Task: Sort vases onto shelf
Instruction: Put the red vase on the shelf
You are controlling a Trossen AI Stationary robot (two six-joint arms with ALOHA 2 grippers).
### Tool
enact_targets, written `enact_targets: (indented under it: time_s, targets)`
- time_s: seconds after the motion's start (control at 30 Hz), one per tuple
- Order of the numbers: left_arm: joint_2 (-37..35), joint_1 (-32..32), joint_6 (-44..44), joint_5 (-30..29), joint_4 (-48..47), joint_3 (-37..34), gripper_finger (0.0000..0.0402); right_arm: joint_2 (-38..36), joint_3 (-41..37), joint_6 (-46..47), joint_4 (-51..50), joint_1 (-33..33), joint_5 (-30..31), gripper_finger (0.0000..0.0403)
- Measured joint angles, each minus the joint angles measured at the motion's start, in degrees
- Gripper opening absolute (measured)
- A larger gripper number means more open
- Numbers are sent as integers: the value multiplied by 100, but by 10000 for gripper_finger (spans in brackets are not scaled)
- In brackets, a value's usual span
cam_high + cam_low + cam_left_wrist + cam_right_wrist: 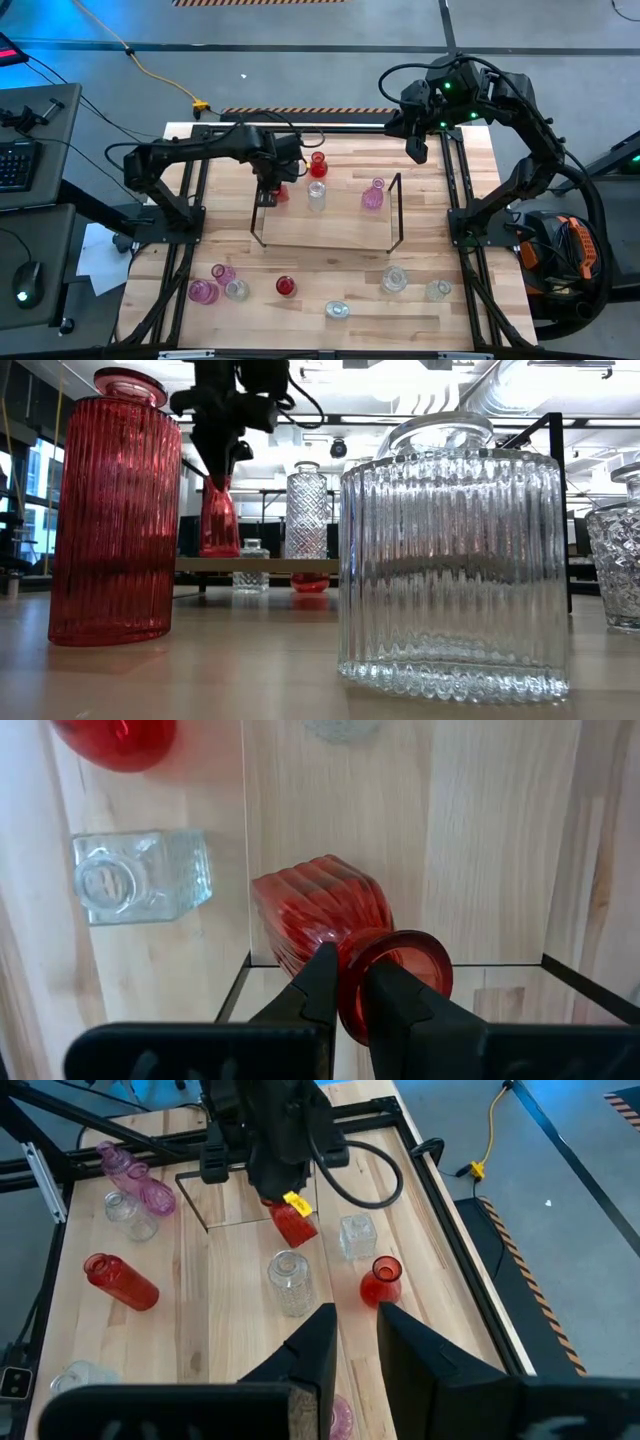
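My left gripper [268, 188] is shut on a red ribbed vase [320, 915] at the left end of the shelf [325, 240], a wire-ended rack with a wooden board. It also shows in the low view [220, 520]. A clear vase [316, 195] and a pink vase [372, 195] stand on the board. A red vase [318, 163] and a clear square bottle [140, 875] stand by the shelf's far side. My right gripper [415, 150] hangs open and empty over the table's far right. My left gripper pinches the wall of the red vase's mouth between its two fingers, one inside the opening and one outside. The fingers come from above, pointing down. The vase hangs nearly upright below them, its base [220, 552] at the shelf board; whether it rests there I cannot tell.
Along the table's near side stand two pink vases [210, 283], a red vase [285, 286] and several clear ones [394, 279]. A black metal frame [455, 180] edges the table. Bare wood lies between the shelf and the near vases.
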Motion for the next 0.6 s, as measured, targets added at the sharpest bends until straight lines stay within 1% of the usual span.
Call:
enact_targets:
  time_s: [0.2,0.4,0.6]
  targets:
    - [50,48,93,13,16,0,16,0,-1,0,0,0,0,57]
    - [50,238,47,99,33,0,17,0,0,-17,-1,0,0,57]
    - [52,295,-60,272,26,0,29,0,-1,-17,0,0,0,57]
